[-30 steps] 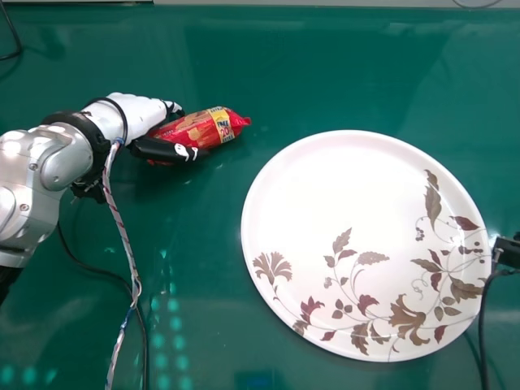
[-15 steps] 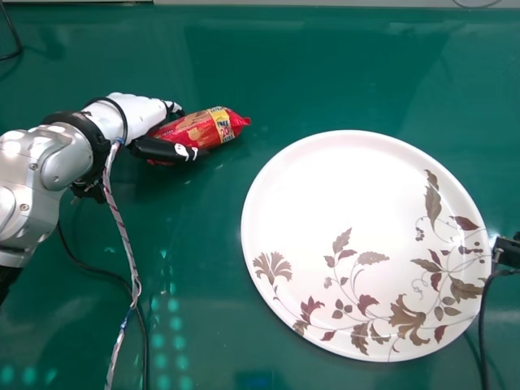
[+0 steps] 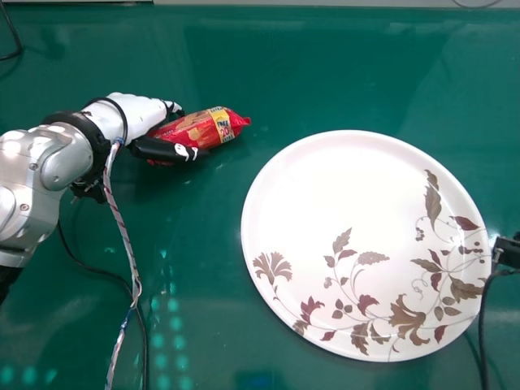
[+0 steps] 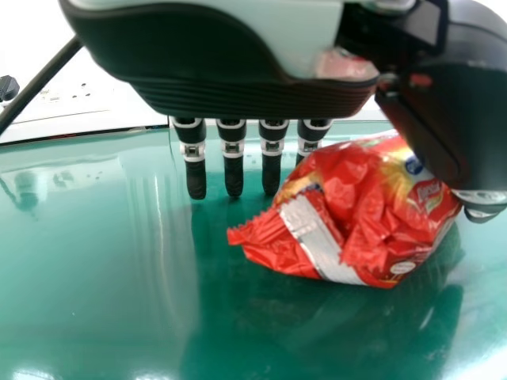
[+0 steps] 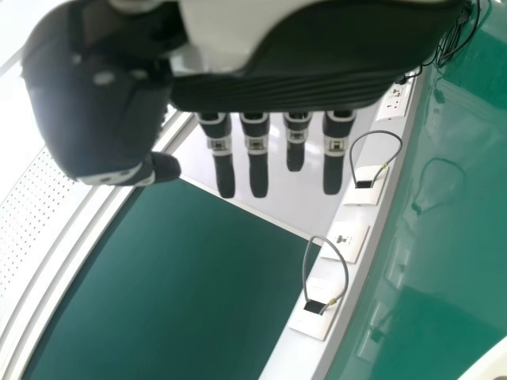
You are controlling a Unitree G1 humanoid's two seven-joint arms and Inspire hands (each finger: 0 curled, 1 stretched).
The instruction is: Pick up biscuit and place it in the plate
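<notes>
We are listing: one table [image 3: 309, 65]; on it, one plate [image 3: 341, 179], sitting right; one biscuit packet [image 3: 207, 128], lying left of and beyond the plate's centre, between the left hand's [image 3: 134, 114] thumb and fingers.

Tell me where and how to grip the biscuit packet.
Best taken round its plump middle: bring the left hand in from the packet's left, thumb to the near long side, fingers to the far one. The packet lies with its length roughly left to right, so that span is its narrow one; the thin crimped end would likely just crumple.
</notes>
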